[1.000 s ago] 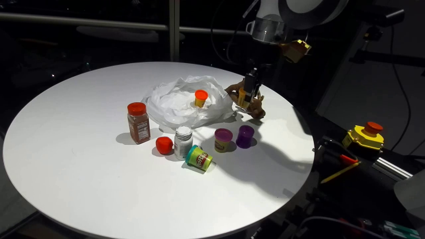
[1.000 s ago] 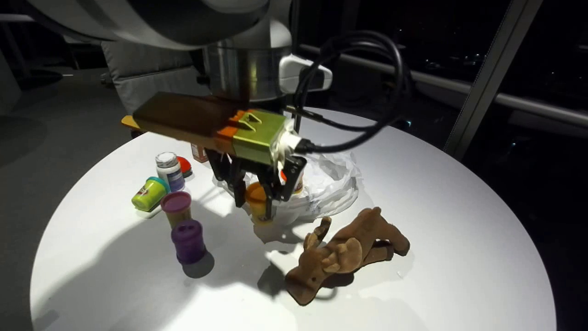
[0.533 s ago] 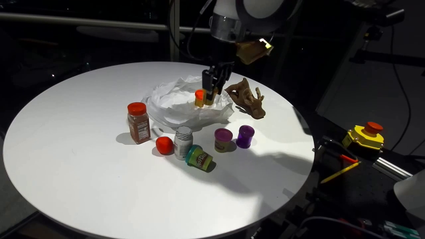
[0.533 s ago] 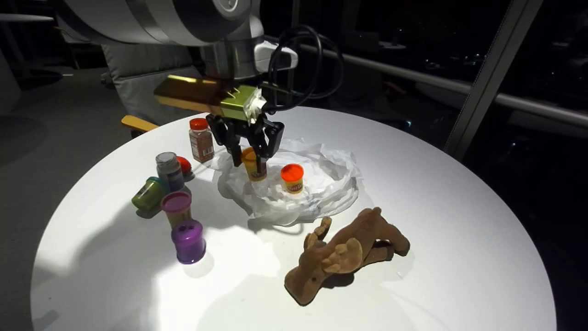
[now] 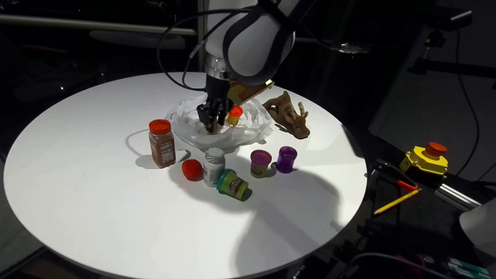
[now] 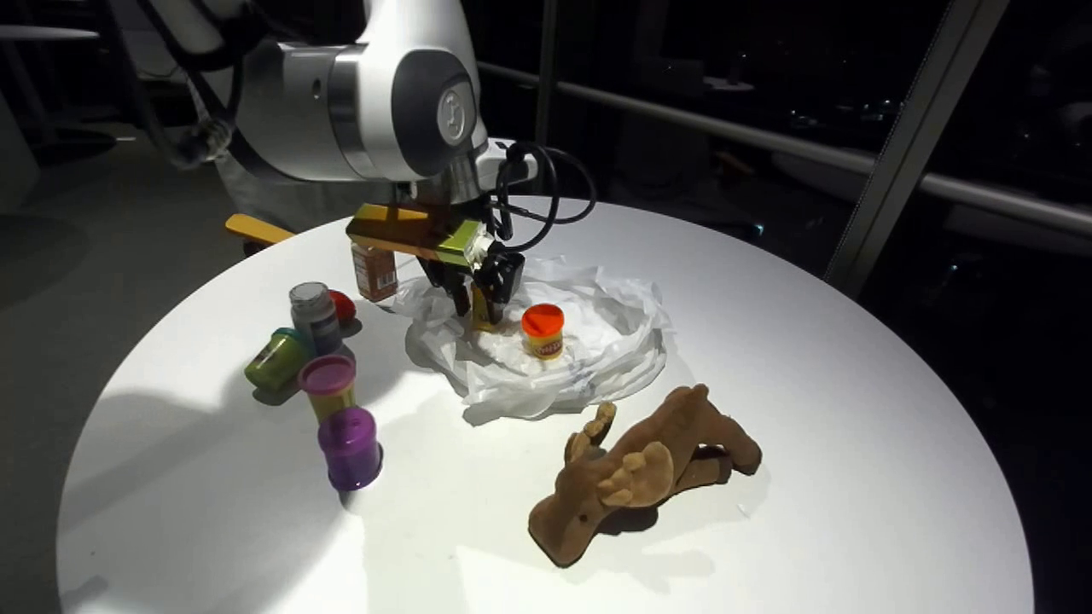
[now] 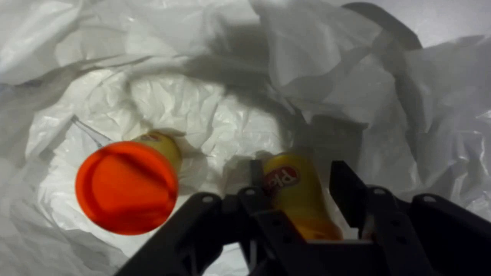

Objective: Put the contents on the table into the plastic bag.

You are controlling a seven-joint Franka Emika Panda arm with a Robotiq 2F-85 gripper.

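Left in wrist view, red-lidded Play-Doh tub (image 7: 126, 188) on plastic bag (image 7: 245, 126), body mostly hidden. Lower centre-right, blurred orange-lidded Play-Doh tub (image 7: 297, 191) between jaws of gripper (image 7: 299, 168), itself cut off at bottom; can't say if gripped.

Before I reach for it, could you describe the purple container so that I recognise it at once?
On the round white table, find the pink-lidded tub. Beside it stands the purple container; unlike that yellow-bodied tub, it is purple all over.
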